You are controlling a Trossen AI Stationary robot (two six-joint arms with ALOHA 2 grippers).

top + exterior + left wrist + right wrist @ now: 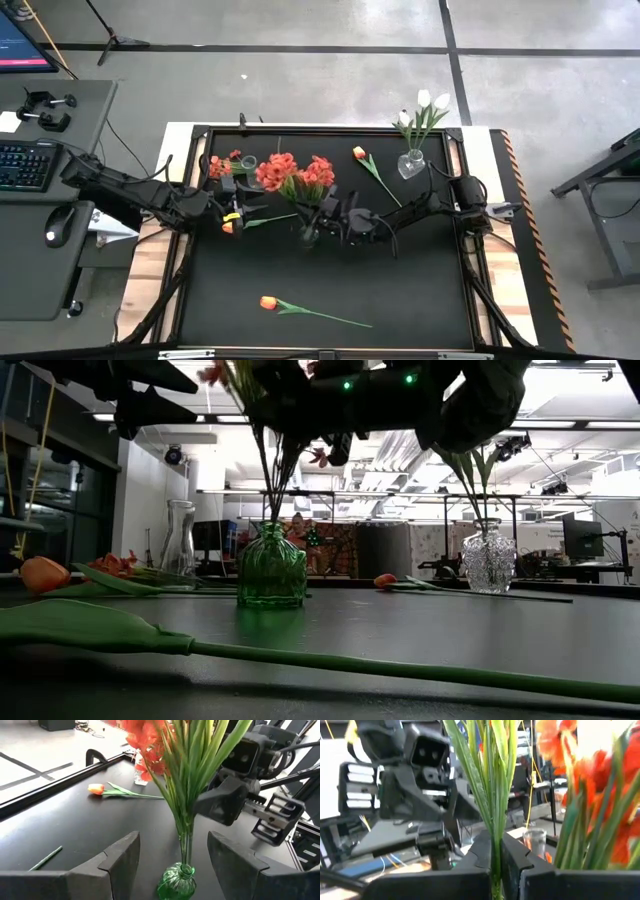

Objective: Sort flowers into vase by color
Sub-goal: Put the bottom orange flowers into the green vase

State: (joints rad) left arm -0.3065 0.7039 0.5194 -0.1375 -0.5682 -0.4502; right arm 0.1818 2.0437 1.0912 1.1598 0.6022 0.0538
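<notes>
From above, the green vase (308, 236) sits mid-table with the red-orange bunch (296, 172) leaning back out of it. The right gripper (322, 213) is right over it from one side, the left gripper (240, 208) just beside it on the other. One orange tulip (268, 303) lies well in front of the vase, another tulip (358, 153) behind it toward the clear vase (411, 164) with the white tulips (432, 101).

At table level the green vase (271, 568) stands upright, stems going straight up into the arms. A tall empty vase (179, 538) stands off to its side.

Left wrist cam: fingers (122, 854) spread wide either side of the vase's neck, touching nothing.

Right wrist cam: fingers (480, 851) pinched shut on the green stems (492, 795) above the vase.

My worry: that vase looks light and top-heavy. If the right arm pulls sideways while clamped, the bunch could lever it over or drag it. The left one closing off-centre could knock the neck too. And letting go might let the bunch flop out.
</notes>
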